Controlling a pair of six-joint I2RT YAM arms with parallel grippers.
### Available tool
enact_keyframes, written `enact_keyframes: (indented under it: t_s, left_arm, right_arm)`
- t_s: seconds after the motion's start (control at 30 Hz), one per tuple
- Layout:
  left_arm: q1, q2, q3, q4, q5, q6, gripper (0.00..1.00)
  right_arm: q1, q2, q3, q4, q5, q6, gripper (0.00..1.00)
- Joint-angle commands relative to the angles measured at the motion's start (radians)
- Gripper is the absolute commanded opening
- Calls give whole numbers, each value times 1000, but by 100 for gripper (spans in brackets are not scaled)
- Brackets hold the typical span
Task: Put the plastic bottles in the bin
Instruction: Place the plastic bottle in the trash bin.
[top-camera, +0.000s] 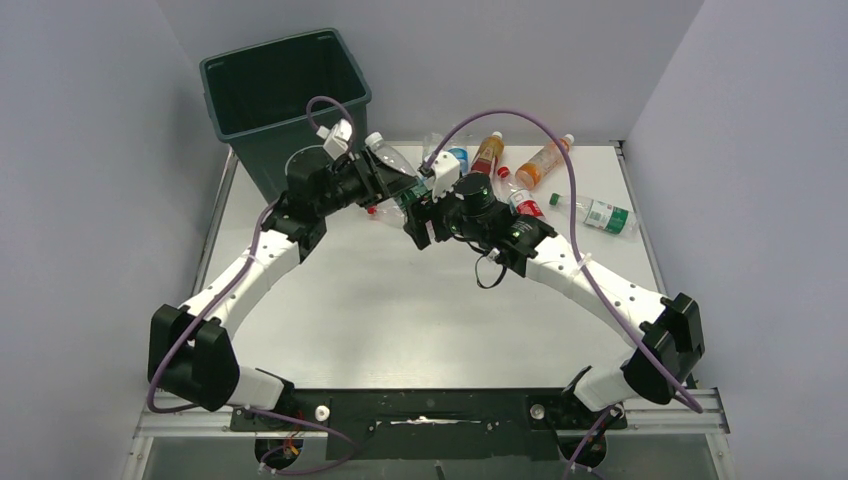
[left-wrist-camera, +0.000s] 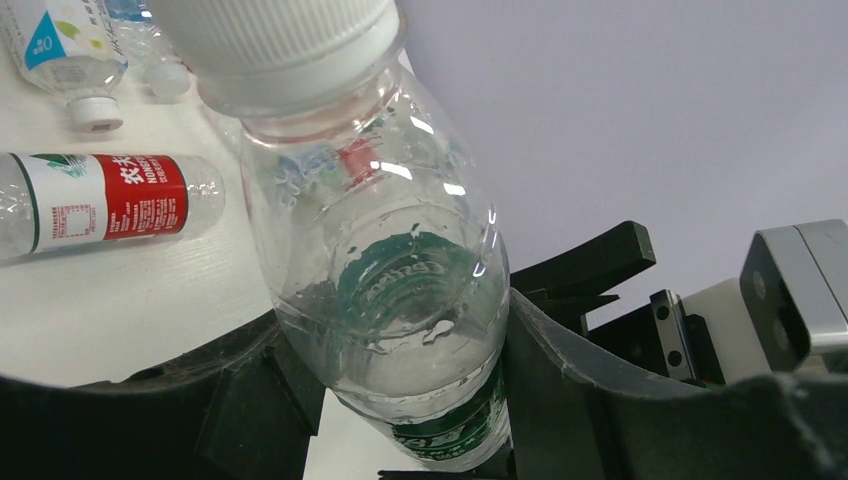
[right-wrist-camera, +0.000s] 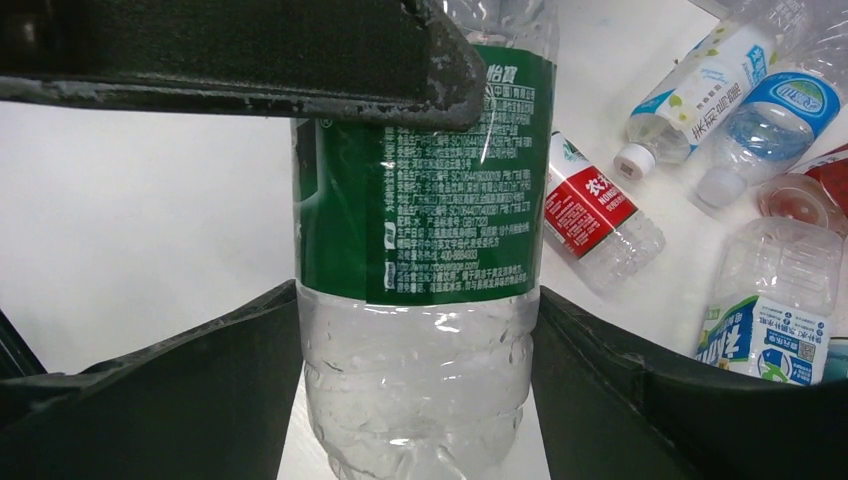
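Observation:
A clear plastic bottle with a green label and white cap (top-camera: 393, 160) hangs tilted above the table, just right of the dark green bin (top-camera: 285, 95). My left gripper (top-camera: 385, 187) is shut on its upper body (left-wrist-camera: 400, 260), one finger on each side of it (left-wrist-camera: 400, 400). My right gripper (top-camera: 424, 208) holds the same bottle (right-wrist-camera: 420, 230) lower down, its jaws lying against both sides below the label (right-wrist-camera: 420, 390). More plastic bottles lie at the back right: two orange ones (top-camera: 487, 153) (top-camera: 543, 162), a red-label one (top-camera: 522, 203) and a green-label one (top-camera: 605, 215).
The two grippers meet nose to nose at the table's back middle, the left one's finger (right-wrist-camera: 250, 50) crossing the top of the right wrist view. Loose bottles lie under and beside them (right-wrist-camera: 590, 215) (right-wrist-camera: 770, 330) (left-wrist-camera: 110, 200). Grey walls close in both sides.

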Motion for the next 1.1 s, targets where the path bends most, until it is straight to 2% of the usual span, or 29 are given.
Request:
enact_keyframes:
  t_s: [0.0, 0.27, 0.63, 1.07]
  left_arm:
    - [3, 18, 78, -23, -31, 58, 43]
    - [10, 34, 142, -95, -33, 108, 42]
    - [39, 91, 277, -177, -25, 154, 41]
    - [223, 115, 471, -258, 49, 180, 40]
  right_arm:
    - [11, -69, 2, 71, 8, 2, 79]
    - [21, -152, -118, 107, 17, 46, 92]
    - [23, -219, -209, 125, 36, 55, 100]
    - [-7, -176, -254, 176, 29, 62, 98]
